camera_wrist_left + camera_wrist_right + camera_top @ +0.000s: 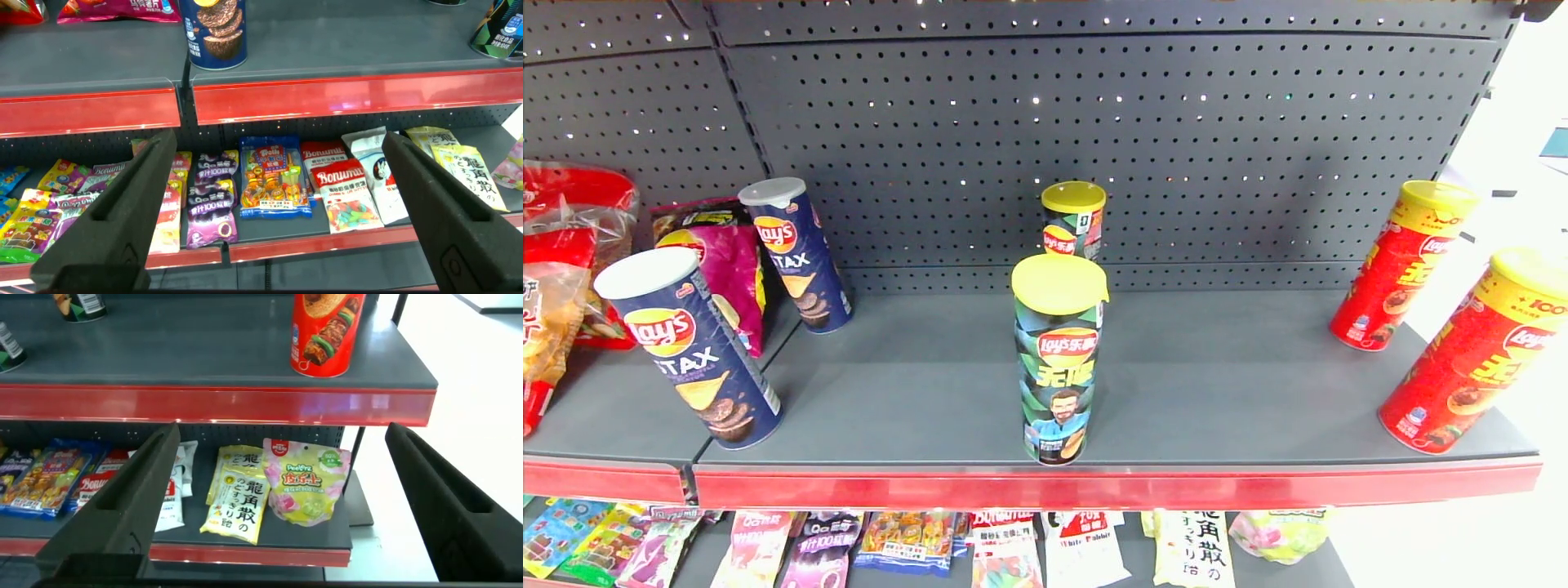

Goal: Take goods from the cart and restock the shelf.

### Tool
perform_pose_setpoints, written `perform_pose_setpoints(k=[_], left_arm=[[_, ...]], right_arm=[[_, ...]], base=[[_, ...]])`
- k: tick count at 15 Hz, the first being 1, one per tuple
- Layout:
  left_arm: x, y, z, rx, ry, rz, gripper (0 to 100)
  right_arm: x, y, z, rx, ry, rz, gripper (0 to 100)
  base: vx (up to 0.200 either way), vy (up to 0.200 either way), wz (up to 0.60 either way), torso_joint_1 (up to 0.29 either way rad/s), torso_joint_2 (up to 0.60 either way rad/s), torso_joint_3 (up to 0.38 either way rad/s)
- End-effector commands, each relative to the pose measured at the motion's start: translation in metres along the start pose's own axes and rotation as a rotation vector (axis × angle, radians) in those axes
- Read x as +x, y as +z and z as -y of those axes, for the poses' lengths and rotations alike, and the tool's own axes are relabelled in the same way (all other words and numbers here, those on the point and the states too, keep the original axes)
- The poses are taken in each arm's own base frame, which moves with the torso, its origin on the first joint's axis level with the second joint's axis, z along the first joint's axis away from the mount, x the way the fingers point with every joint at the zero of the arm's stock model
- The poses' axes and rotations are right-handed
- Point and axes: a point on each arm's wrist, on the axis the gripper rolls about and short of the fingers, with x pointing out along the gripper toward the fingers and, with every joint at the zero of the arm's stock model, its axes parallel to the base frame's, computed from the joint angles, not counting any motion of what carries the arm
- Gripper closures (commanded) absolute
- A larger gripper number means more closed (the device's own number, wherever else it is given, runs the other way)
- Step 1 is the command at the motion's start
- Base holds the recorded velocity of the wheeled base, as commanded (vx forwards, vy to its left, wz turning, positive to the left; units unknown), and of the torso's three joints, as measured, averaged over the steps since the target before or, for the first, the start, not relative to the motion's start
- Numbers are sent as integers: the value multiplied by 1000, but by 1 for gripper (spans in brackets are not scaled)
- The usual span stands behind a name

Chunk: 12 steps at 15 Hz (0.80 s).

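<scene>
Left claw (pixel 279 139) and right claw (pixel 282 429), both empty, jaws wide apart.

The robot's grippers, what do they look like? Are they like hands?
Not like hands, more like big tongs. The left gripper and the right gripper each have two long, flat, matte black fingers that narrow toward the tips.

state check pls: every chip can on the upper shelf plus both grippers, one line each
Front navy can: standing, white lid on.
Rear navy can: standing, white lid on.
Front green can: standing, yellow lid on.
Rear green can: standing, yellow lid on.
Front red can: standing, yellow lid on.
Rear red can: standing, yellow lid on.
Left gripper: open, empty.
Right gripper: open, empty.
</scene>
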Motion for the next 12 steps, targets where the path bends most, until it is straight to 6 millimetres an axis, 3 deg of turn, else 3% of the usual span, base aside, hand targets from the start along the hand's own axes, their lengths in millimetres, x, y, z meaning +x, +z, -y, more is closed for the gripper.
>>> perform_pose_setpoints(k=[1, 12], left_arm=[[0, 0, 0, 0, 0, -1, 0], [0, 0, 0, 0, 2, -1, 0]], right_arm=[[0, 0, 0, 1, -12, -2, 0], [0, 0, 0, 1, -15, -2, 0]], base=[[0, 0, 0, 0, 0, 0], [0, 0, 0, 0, 0, 0]])
